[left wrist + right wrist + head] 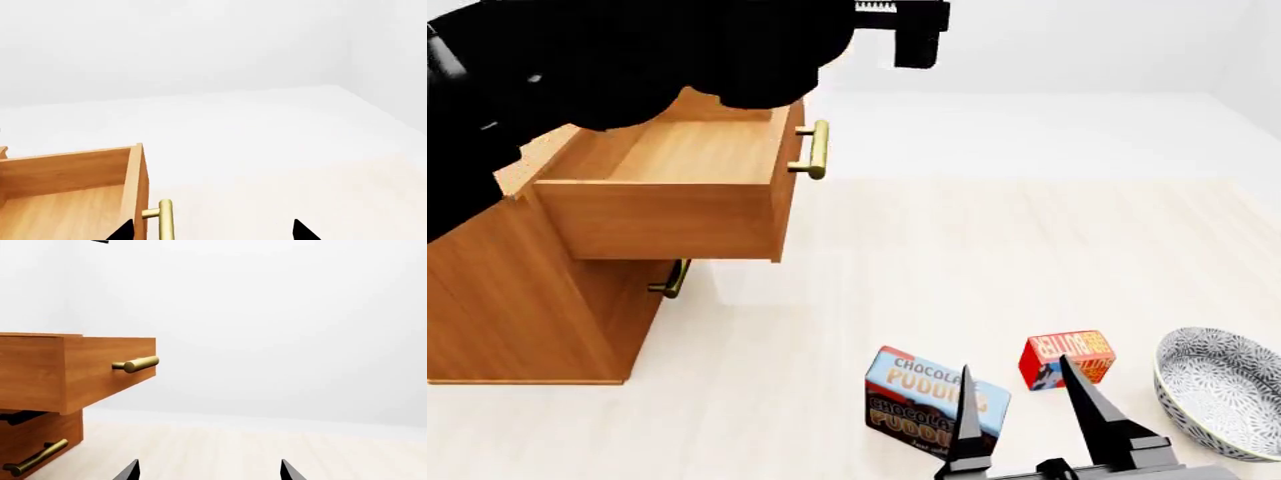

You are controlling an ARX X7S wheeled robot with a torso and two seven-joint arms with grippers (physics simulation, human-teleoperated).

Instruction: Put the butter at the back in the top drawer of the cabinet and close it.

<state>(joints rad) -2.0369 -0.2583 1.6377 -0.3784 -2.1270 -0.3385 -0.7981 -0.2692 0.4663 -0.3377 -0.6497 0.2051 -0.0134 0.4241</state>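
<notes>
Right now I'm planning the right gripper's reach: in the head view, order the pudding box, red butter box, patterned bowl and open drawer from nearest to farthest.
From the right gripper:
1-2. Blue-and-brown pudding box, left, and small red-and-orange butter box, just behind: too close to call.
3. Grey patterned bowl, right.
4. Open wooden top drawer, far left.

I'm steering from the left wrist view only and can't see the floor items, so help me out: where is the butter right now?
Observer: The butter sits on the floor, between the Chocolate Pudding box and the patterned bowl.
Operator: Is either claw holding anything?
Observer: No. The right claw is open and empty, its tips in front of the pudding box and the butter in the head view.
Operator: How far out is the top drawer?
Observer: The top drawer is pulled well out of the cabinet, and what shows of its inside is bare.
Operator: And the drawers below?
Observer: The next drawer's handle sits close against the cabinet front, so it looks shut.
</notes>
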